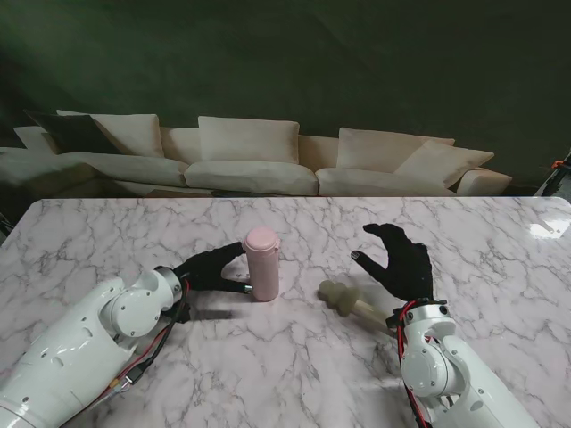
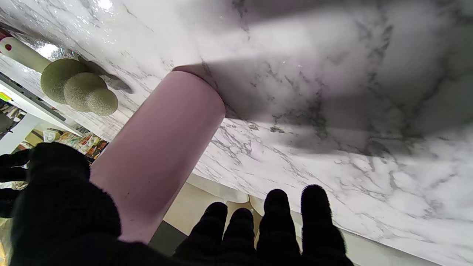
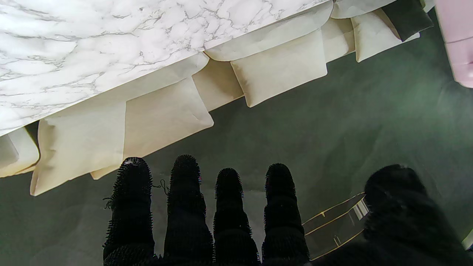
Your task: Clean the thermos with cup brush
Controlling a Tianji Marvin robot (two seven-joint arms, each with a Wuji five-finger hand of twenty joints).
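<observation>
pink thermos (image 1: 262, 263) upright just beside open-fingered left hand (image 1: 208, 268), contact unclear.

Right wrist view only. Right hand (image 3: 266, 229) in black fuzzy glove: four fingers (image 3: 186, 207) extended, straight, slightly apart; thumb (image 3: 399, 207) off to one side w/ a wide gap. Nothing betw. fingers and thumb, no contact w/ any object. White marble table (image 3: 92, 48), grey veining, edge runs diagonally. Past the edge: cream sofa cushions (image 3: 277, 70), one dark cushion (image 3: 406, 18). Dark green backdrop (image 3: 332, 129) fills most of the rest. Pink thermos (image 3: 458, 40) only partly in frame at the margin. Clear gold-edged object (image 3: 332, 225) beside thumb, can't ID.
</observation>
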